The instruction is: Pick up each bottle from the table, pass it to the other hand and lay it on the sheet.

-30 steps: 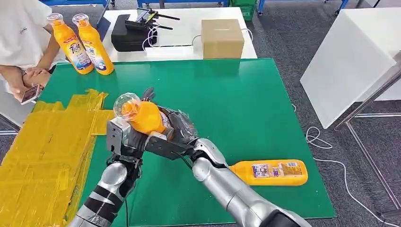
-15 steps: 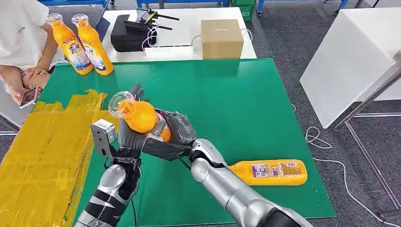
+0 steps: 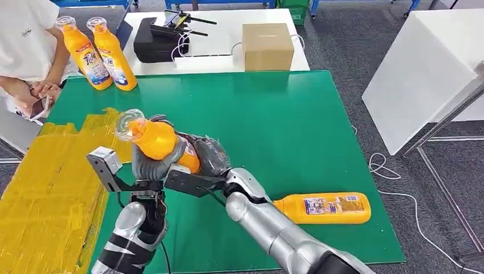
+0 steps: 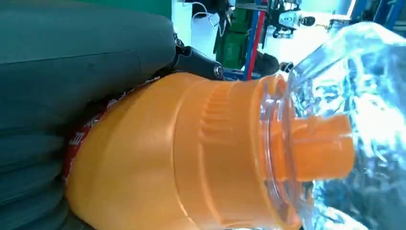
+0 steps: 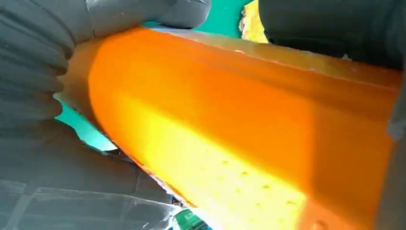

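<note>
Bottle (image 3: 157,141) held in air above green mat (image 3: 297,125), clear cap tilted toward yellow sheet (image 3: 51,188). Left hand (image 3: 149,162) fingers wrapped round upper body; right hand (image 3: 206,157) fingers clasped on lower body. Second bottle (image 3: 325,208) lying on mat near its front right corner. Two bottles (image 3: 100,51) upright at mat's far left corner.

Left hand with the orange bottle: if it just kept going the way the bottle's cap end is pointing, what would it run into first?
Probably the yellow sheet. The left hand holds the bottle with its clear cap aimed up and toward the robot's left, over the sheet's edge. The hand sits above the table, so depth is uncertain; it might pass over.
</note>
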You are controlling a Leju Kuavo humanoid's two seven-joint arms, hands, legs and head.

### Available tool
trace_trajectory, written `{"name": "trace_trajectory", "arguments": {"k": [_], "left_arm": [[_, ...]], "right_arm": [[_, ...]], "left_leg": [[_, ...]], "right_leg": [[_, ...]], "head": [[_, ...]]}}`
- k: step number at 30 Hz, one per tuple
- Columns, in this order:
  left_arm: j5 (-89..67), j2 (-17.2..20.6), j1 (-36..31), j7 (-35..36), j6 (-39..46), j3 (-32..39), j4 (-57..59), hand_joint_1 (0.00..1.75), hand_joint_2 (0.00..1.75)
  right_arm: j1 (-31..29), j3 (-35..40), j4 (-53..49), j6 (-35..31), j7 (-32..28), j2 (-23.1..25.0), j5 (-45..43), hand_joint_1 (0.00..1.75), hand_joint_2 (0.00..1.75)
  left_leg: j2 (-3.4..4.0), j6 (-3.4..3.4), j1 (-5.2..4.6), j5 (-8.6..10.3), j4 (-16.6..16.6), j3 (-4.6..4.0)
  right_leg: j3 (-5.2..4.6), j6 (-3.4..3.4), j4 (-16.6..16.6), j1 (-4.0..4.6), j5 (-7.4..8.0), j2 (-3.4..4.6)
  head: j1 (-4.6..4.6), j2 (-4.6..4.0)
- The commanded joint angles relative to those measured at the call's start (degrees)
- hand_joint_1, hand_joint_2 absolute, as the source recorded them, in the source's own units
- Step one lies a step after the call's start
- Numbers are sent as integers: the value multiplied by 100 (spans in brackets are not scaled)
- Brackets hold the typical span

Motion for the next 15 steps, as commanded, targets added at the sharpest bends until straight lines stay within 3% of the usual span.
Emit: {"name": "trace_trajectory", "arguments": {"k": [1,5,8,12,14,15], "left_arm": [[-76,-24,-723,-105,194,355,-144,175,175],[-427,90,-712,-263,465,397,-209,175,175],[-1650,336,-671,-429,1254,411,-256,175,175],[-2381,504,-571,-422,1634,669,-327,175,175],[-3547,641,-563,-299,2322,818,-228,175,175],[-4227,742,-582,-158,2563,890,-164,175,175]], "right_arm": [[463,70,-62,-241,-249,-214,21,0,0],[526,-197,-532,-371,-263,-437,-44,0,0],[943,-674,-1659,-681,-461,-821,-83,0,0],[1429,-1081,-2942,-695,-485,-1207,-26,0,0],[1724,-1296,-3593,-853,-668,-1366,-4,0,0],[1904,-1441,-3958,-898,-700,-1473,18,0,175]], "left_leg": [[-31,-5,13,-2,-3,11],[-28,-3,10,0,1,1],[-33,-4,8,-1,0,3],[-21,-2,0,0,-6,5],[-21,-2,5,-2,-1,-2],[-29,-4,7,-4,-3,7]], "right_leg": [[25,1,-12,13,-7,-32],[14,2,-7,10,-4,-29],[19,3,-6,7,-6,-33],[12,3,-4,-4,-5,-18],[10,2,-4,-3,-3,-17],[21,3,-7,-2,-8,-25]], "head": [[0,0],[0,0],[-2,0],[2,0],[2,0],[0,0]]}}
